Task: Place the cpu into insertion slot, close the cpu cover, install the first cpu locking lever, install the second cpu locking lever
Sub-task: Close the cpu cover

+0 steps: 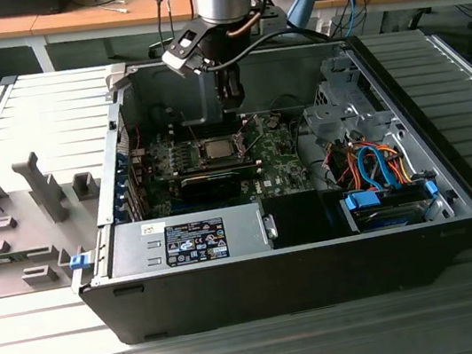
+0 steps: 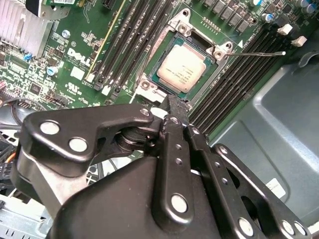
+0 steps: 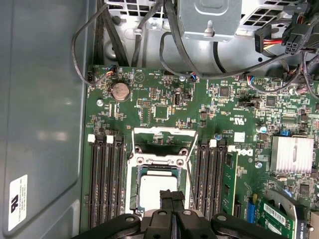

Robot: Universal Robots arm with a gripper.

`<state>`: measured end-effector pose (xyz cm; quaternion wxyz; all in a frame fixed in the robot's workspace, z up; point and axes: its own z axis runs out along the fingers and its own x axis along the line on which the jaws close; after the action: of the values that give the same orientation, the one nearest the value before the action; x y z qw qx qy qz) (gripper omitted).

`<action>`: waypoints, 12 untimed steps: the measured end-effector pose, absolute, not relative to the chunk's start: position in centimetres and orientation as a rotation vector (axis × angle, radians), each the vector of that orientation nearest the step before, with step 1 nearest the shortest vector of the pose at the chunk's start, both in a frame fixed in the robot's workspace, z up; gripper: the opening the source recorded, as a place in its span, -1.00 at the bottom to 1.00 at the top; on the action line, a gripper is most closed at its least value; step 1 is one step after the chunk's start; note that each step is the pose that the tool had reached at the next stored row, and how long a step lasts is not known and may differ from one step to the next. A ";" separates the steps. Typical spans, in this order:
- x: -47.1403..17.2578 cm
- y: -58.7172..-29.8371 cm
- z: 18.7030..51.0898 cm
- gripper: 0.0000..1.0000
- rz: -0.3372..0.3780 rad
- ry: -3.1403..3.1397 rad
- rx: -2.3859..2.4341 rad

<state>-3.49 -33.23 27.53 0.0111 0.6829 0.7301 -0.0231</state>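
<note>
The cpu (image 2: 183,67) lies flat in the insertion slot (image 2: 147,85) on the green board, its grey-beige face up; it also shows in the first wrist view, cpu (image 3: 155,188). The cpu cover (image 3: 164,129), a thin silvery frame, stands swung open beyond the slot. A thin wire locking lever (image 2: 259,54) sticks out sideways, unlatched. Another thin lever (image 3: 191,177) runs along the slot's side. My gripper (image 2: 177,107) hangs just above the slot's edge, fingers shut together with nothing between them. In the exterior view the gripper (image 1: 231,97) is inside the open computer case, above the cpu (image 1: 217,150).
Black memory slots (image 3: 105,179) flank the socket on both sides. A finned heatsink (image 3: 293,154) and a bundle of cables (image 3: 219,64) lie nearby. The case's grey wall (image 3: 45,124) runs close alongside. A grey fixture block (image 1: 40,185) stands at the exterior view's left.
</note>
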 end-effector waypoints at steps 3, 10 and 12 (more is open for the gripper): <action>-3.4 -33.2 27.5 -0.79 -0.072 2.277 2.130; -3.1 -33.2 27.4 -0.79 -0.072 2.277 2.130; -3.0 -33.2 27.4 -0.79 -0.072 2.277 2.130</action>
<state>-2.99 -33.23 27.36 0.0111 0.6829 0.7301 -0.0231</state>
